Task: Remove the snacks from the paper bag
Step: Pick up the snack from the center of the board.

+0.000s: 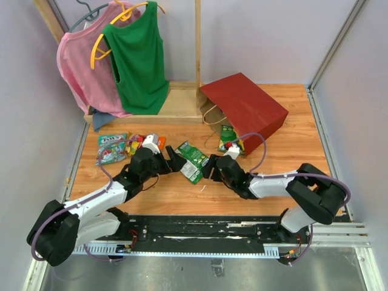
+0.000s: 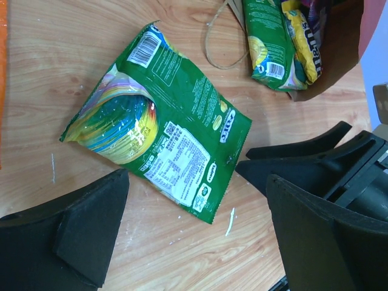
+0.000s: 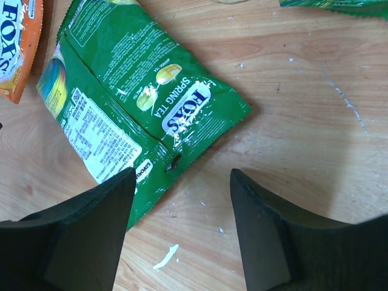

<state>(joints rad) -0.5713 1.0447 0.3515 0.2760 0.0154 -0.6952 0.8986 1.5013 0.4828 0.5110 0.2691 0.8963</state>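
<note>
Two black tools face each other across a glossy green film sweet packet, which lies flat with its back seam up on the wooden bench, in front of the mouth of the red paper shopping bag and fully outside it. That bag lies on its side. A second green packet and a yellow packet rest at its mouth, partly inside. The left tool, on the packet's side away from the bag, stands wide apart and empty. The right tool, on the side nearer the bag, also has its fingers apart and grips nothing, with one finger at the packet's crimped edge. The packet looks light, thin and slippery, with loose sweets likely to shift. The stiff crimped end seal or a corner is probably the surest place to pinch.
</note>
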